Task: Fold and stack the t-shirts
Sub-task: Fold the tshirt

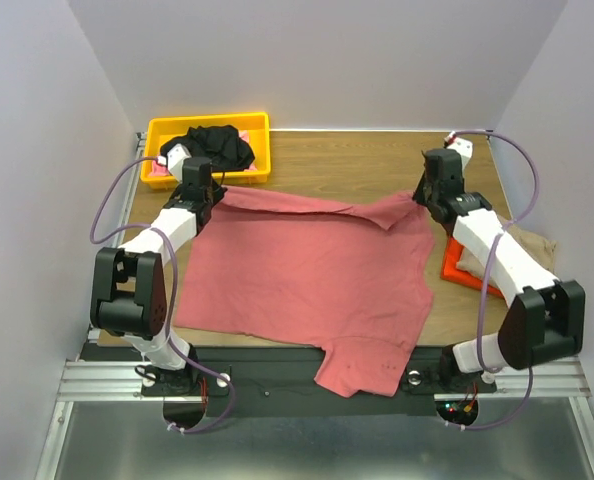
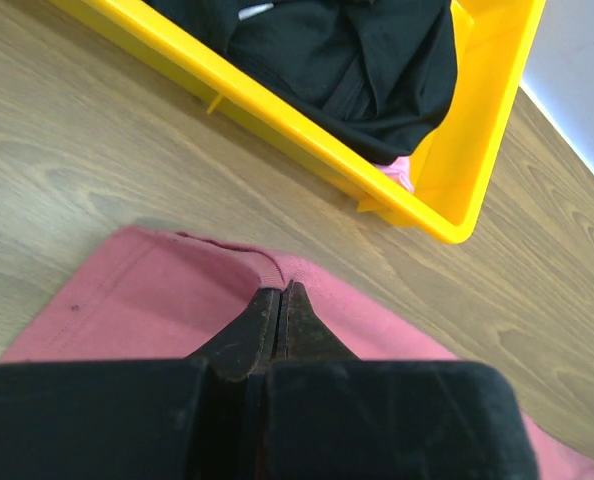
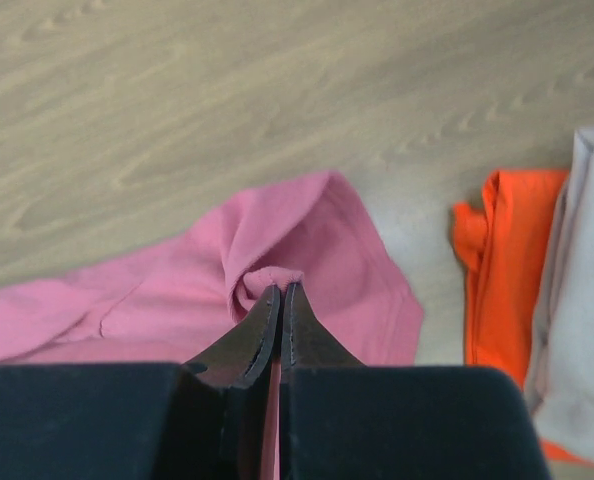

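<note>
The dusty-red t-shirt (image 1: 307,270) lies spread across the middle of the wooden table (image 1: 357,160), mostly flat, with one flap hanging over the near edge between the two arm bases. Its far edge is gathered into a loose fold that runs from one far corner to the other. The left gripper (image 2: 280,296) is clamped tight on the hemmed edge at the far left corner, its jaws pressed together with the red cloth puckered at their tips. The right gripper (image 3: 280,296) is likewise closed on a small bunch of the same shirt at the far right corner. Just beyond the left gripper stands a yellow bin (image 1: 162,130) in the table's far left corner, and the black t-shirt (image 1: 217,145) lies crumpled inside it beside something pink (image 2: 402,172). To the right of the red shirt, near the right arm, an orange cloth (image 3: 497,260) lies on the table with a pale grey piece (image 3: 577,300) on top of it. A tan t-shirt (image 1: 537,245) shows at the table's right edge, mostly hidden by the right arm.
</note>
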